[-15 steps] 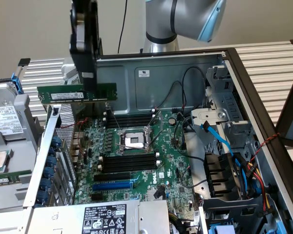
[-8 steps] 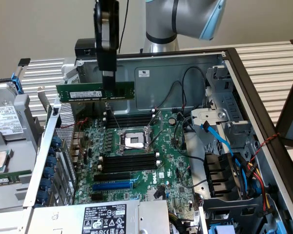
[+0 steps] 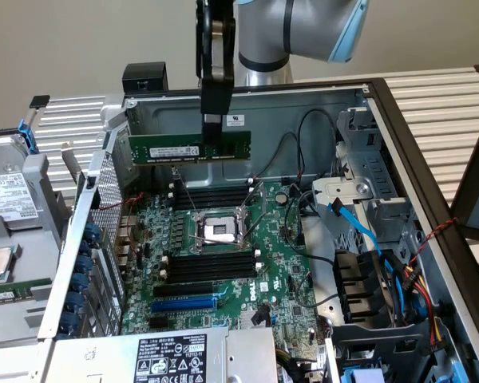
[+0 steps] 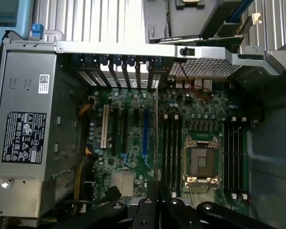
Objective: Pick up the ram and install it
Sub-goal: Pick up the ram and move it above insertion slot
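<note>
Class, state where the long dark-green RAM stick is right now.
In the exterior view, the long dark-green RAM stick hangs level, gripped by the end effector, above the black memory slots beyond the empty processor socket.

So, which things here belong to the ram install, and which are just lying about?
Job: ram, held in the tool above the motherboard; black slots.
Lying about: hard drive at the exterior view's left; blue cable; power supply.
</note>
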Robot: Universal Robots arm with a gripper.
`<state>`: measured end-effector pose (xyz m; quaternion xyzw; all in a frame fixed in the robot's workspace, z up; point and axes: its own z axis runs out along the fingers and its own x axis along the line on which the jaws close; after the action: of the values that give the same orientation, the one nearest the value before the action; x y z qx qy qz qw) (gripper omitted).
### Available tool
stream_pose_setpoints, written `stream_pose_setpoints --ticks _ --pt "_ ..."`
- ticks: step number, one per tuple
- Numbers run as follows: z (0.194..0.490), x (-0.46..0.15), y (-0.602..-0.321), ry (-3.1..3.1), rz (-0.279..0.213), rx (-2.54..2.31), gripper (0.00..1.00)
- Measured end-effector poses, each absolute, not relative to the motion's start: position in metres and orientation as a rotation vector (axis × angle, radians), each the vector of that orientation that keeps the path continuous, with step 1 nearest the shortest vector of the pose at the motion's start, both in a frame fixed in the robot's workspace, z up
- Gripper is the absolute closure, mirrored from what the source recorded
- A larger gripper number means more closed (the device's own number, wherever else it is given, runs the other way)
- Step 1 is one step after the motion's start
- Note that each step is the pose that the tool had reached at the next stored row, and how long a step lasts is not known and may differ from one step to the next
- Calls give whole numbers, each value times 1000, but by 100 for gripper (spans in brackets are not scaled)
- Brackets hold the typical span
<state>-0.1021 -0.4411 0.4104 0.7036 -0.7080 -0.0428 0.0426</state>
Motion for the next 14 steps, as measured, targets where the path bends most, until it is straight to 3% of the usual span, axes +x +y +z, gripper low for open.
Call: stream_pose_setpoints --ticks 9,14 --pt "401 -99 -403 -2166 -131 2153 87" --pt "401 -98 -402 -2166 -131 2153 87"
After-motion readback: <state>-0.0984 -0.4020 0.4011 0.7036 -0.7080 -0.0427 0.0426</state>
